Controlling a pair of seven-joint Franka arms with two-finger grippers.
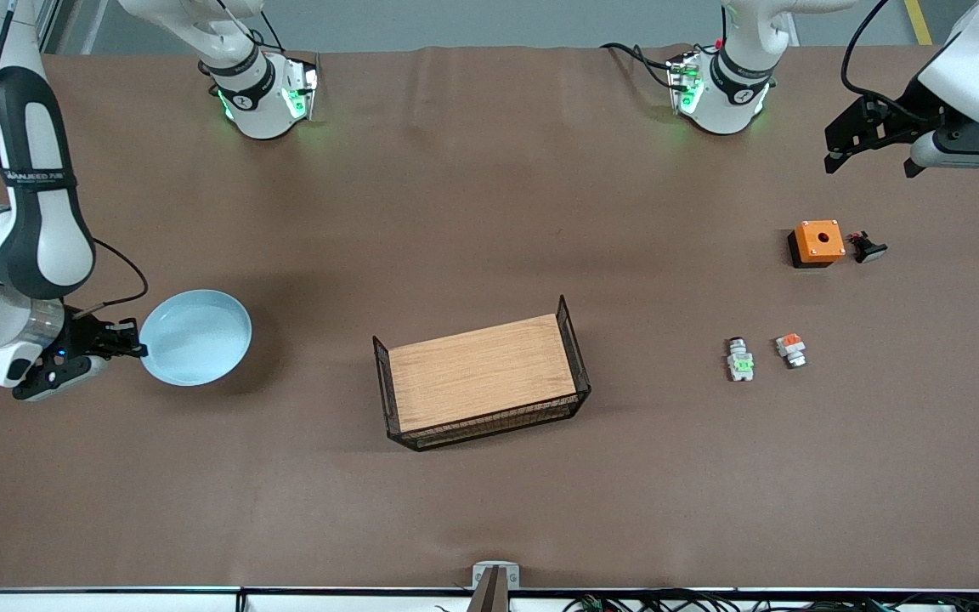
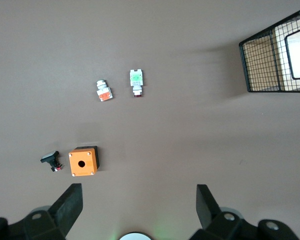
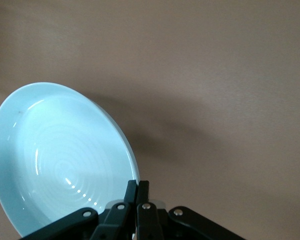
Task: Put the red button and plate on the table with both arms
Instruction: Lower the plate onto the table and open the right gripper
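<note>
We hold the plate pinched in the right gripper (rim only), while the released left gripper hangs nearest the red button, which lies lengthwise toward the front camera on the surface.

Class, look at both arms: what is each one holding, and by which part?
The right gripper pinches the plate by its rim; the left gripper holds nothing.

Around the wood-floored black wire tray at mid-bench, the brown matte bench lies bare on every side. Toward the left arm's end four small things crowd together: the green-topped grey-white switch piece just beside an orange-red-topped one, and farther from the front camera an orange box with a hole with a small black part beside it. A bare strip separates the two pairs.
</note>
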